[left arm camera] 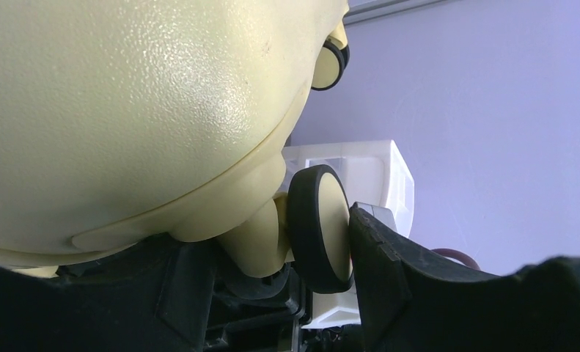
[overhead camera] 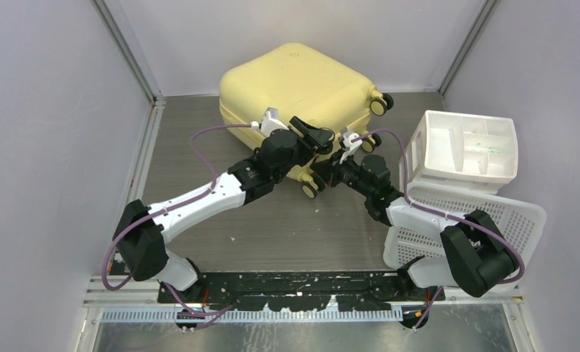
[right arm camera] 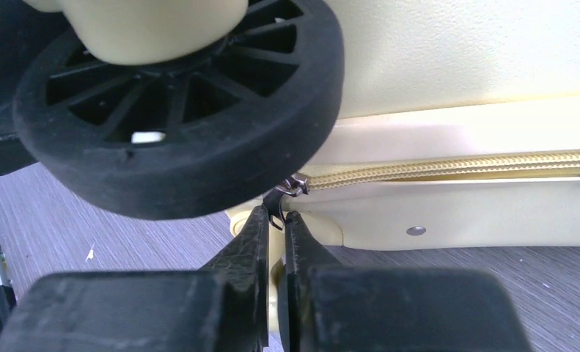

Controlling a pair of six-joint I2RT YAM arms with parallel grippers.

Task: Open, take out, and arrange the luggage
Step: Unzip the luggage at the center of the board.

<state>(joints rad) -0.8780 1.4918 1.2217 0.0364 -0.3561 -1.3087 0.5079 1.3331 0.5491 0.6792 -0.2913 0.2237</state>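
The pale yellow luggage (overhead camera: 301, 84) lies closed at the back of the table, its caster wheels toward the right. My left gripper (overhead camera: 320, 139) is at its near right corner. In the left wrist view this gripper (left arm camera: 272, 246) is shut on a caster wheel (left arm camera: 320, 227), with the right finger (left arm camera: 375, 257) pressed against the wheel's face. My right gripper (overhead camera: 328, 171) is just beside it, low on the front edge. In the right wrist view it (right arm camera: 278, 214) is shut on the dark metal zipper pull (right arm camera: 287, 192), under another black wheel (right arm camera: 177, 110). The zipper (right arm camera: 455, 164) running right is closed.
A white drawer bin (overhead camera: 466, 147) stands at the right and rests on a white perforated basket (overhead camera: 492, 224) that is partly under my right arm. The bin also shows behind the wheel in the left wrist view (left arm camera: 360, 169). Purple walls close in the left, back and right.
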